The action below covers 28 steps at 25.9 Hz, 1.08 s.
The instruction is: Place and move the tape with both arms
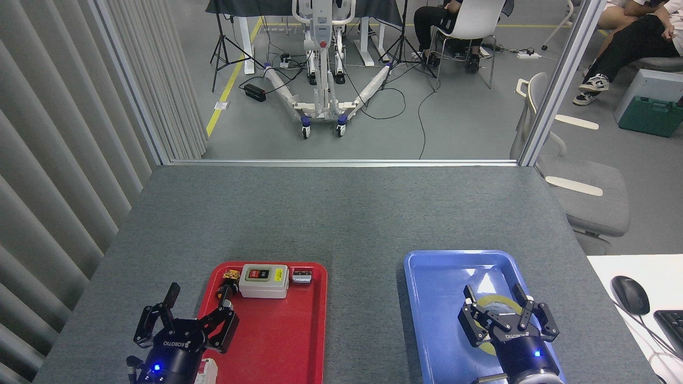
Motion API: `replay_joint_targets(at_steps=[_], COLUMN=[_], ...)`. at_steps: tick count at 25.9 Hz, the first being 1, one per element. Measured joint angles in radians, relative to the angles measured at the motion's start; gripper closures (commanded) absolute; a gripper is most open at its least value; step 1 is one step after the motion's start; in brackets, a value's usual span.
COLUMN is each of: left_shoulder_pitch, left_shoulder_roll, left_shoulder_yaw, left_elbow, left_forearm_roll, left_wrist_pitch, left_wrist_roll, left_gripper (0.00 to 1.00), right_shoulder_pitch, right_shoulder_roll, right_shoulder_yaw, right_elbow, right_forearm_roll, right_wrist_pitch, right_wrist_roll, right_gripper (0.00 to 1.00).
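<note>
— Since the glossy yellow roll of tape lies flat near the blue plastic tray's right edge, is it released?
— Likely; right gripper hovers spread above it, left gripper also spread, waiting.

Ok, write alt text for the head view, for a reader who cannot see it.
The right gripper hangs open over a yellow tape roll lying flat in a blue tray on a grey table. The left gripper, also open, hovers at the edge of a red tray holding a switch box.
</note>
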State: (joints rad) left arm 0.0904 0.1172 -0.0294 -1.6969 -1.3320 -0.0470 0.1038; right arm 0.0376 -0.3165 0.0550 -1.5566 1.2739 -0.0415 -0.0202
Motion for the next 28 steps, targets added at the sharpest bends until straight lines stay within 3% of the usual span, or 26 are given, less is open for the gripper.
replay_joint_targets(at_steps=[7,28], left_shoulder_pitch=[-0.009,-0.035], left_shoulder_roll=[0.000,0.016], left_shoulder_yaw=[0.001,0.028], left_elbow=[0.007,0.052], left_forearm_roll=[0.002,0.002], left_wrist_pitch=[-0.003,0.000], left_wrist_roll=[0.000,-0.001], left_gripper=[0.00,0.00], right_shoulder_pitch=[0.006,0.014], right_shoulder_roll=[0.005,0.019], right_shoulder_yaw=[-0.017,-0.030], right_elbow=[0.056,0.018], right_forearm_roll=[0.025,0.029], right_wrist_pitch=[-0.038,-0.026], right_wrist_roll=[-0.105,-0.104], right_gripper=[0.00,0.00])
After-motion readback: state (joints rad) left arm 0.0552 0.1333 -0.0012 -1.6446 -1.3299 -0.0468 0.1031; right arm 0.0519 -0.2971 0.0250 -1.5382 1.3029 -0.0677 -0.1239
